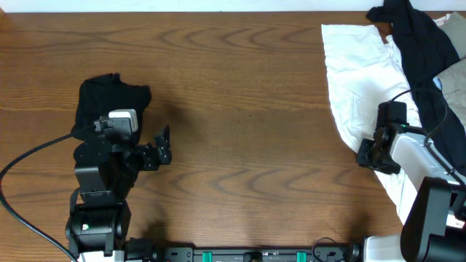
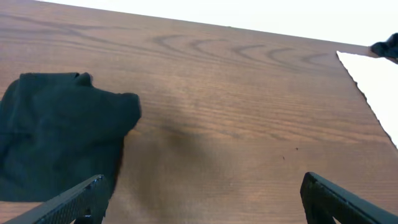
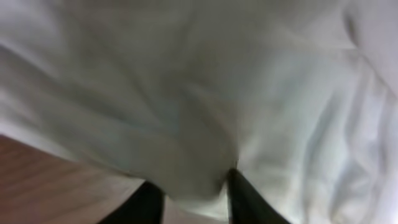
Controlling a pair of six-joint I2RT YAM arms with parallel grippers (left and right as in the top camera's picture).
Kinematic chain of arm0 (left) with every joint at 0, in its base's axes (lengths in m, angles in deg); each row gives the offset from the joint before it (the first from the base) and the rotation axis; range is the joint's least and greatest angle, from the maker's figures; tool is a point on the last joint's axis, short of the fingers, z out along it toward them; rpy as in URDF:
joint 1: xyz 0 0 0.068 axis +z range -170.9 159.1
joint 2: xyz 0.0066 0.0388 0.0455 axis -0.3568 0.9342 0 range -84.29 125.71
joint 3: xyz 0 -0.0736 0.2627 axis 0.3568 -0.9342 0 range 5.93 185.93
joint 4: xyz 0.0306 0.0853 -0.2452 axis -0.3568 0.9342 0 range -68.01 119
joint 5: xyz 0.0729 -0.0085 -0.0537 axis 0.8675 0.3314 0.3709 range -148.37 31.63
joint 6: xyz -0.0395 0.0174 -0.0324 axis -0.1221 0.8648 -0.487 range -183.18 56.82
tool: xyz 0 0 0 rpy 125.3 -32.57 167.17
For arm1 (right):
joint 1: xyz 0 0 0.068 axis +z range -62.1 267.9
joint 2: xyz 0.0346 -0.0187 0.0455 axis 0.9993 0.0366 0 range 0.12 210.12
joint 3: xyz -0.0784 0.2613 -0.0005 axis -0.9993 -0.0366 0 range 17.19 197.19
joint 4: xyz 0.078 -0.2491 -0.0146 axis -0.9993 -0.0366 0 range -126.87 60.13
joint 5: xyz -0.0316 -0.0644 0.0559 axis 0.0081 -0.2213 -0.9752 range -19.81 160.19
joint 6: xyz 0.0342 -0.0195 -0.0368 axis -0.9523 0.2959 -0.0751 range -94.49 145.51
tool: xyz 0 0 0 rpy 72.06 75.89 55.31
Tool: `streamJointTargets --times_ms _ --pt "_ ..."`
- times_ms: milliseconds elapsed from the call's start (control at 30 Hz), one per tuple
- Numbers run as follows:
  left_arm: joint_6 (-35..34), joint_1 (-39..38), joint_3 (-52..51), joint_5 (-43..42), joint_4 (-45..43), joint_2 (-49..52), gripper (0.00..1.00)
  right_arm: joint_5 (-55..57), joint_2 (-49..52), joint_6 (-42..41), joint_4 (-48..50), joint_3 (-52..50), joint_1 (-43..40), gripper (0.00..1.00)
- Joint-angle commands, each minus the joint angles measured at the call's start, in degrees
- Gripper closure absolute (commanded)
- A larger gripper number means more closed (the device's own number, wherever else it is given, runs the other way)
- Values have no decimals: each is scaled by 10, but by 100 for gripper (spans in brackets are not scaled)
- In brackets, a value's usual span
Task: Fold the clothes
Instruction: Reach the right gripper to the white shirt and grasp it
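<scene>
Wrinkled white fabric shirt [image 1: 357, 73] was spread at the right end of the brown wooden worktop [image 1: 247, 109], partly overlaid by a dark crumpled garment [image 1: 422, 44]. A fold at its edge was pinched in the right gripper [image 1: 366, 154]. The left gripper [image 1: 162, 149] was held wide beside a black bundled cloth [image 1: 109, 98].

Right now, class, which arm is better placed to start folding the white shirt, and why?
Right. The right gripper pinches the edge of the white shirt, while the left gripper hangs open over bare table, far from it.
</scene>
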Motion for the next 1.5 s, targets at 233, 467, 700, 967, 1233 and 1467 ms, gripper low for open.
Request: streamJointTargets --times_ms 233,467,700,967,1233,1467 --pt "-3 2 13 -3 -27 0 1 -321 -21 98 133 35 60 99" --pt "-3 2 13 -3 -38 0 1 -324 -37 43 233 157 172 99" --pt "-3 2 13 -3 -42 0 1 -256 -37 39 247 239 224 70" --pt "-3 2 13 -3 -41 0 1 -123 -37 40 80 243 170 50" --pt "-3 2 13 -3 -39 18 1 -23 -37 51 -86 220 105 34" --pt "-3 2 13 -4 -39 59 1 -68 -36 50 -7 122 83 38"
